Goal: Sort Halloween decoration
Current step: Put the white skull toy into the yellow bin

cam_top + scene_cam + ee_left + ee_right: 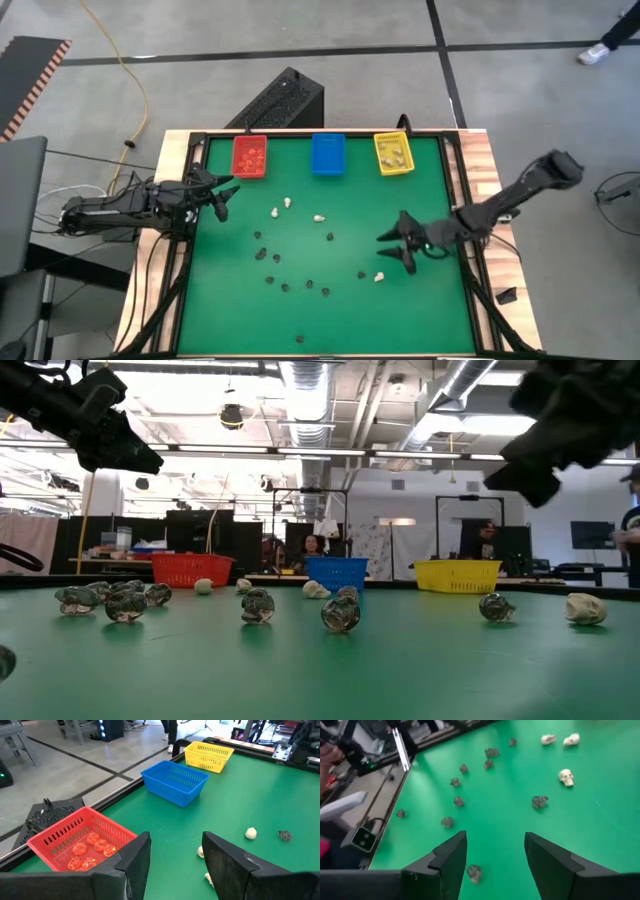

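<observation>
at about four o'clock on the green table (340,310), my right gripper (398,248) hangs above the felt with its two fingers spread and nothing between them. just at its six o'clock lies one cream-white skull (379,277), with a black trinket (363,274) a little way to its left. my wrist view shows three cream skulls (565,777) with dark eye sockets, and some nine dull, lumpy black pieces (540,801) scattered apart.

from above i count roughly a dozen black pieces curving from nine o'clock round to six, and three more cream ones (288,202) near the table's middle. three bins stand along the twelve o'clock edge: the red bin (249,156) holding orange-brown pieces (94,839), the blue bin (328,153), and the yellow bin (393,153) with cream pieces inside.

my right arm reaches in low from the three o'clock edge, elbow raised outside the table. my left gripper (222,192) waits at ten o'clock beside the red bin, fingers parted and empty.
</observation>
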`<action>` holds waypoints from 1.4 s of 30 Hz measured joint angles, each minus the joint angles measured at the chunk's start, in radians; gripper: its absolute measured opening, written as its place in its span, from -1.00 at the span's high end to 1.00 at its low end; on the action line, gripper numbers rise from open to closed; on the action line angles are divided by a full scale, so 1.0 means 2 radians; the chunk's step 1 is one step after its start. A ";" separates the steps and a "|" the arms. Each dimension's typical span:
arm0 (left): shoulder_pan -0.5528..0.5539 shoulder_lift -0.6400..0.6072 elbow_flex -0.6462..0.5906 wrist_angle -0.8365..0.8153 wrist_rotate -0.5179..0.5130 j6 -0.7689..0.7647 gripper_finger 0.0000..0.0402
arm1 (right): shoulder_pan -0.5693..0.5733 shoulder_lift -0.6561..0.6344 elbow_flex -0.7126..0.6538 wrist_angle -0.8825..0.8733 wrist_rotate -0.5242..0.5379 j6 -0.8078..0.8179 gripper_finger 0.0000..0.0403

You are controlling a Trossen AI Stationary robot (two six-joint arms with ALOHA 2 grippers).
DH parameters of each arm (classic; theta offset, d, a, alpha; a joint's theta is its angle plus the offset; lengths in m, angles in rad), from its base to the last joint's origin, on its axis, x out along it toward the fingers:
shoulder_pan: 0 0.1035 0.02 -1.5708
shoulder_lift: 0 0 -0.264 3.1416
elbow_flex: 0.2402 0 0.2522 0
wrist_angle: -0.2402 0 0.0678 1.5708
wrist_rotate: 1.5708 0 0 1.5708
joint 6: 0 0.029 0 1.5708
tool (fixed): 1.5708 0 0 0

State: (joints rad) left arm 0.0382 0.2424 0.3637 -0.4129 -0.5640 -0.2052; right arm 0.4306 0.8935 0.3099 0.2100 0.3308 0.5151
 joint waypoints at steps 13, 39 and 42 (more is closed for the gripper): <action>0.000 0.000 0.000 -0.004 0.000 -0.009 0.16 | 0.190 0.207 -0.021 0.175 0.210 0.116 -0.13; 0.000 0.000 0.000 -0.008 -0.013 -0.020 0.16 | 0.191 0.462 0.022 0.217 0.235 0.150 0.19; 0.000 0.000 0.000 -0.011 -0.013 -0.020 0.16 | 0.191 0.466 0.021 0.218 0.236 0.151 0.39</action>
State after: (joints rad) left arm 0.0383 0.2422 0.3637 -0.4348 -0.5900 -0.2460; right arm 0.8135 1.8263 0.3527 0.6455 0.8028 0.8179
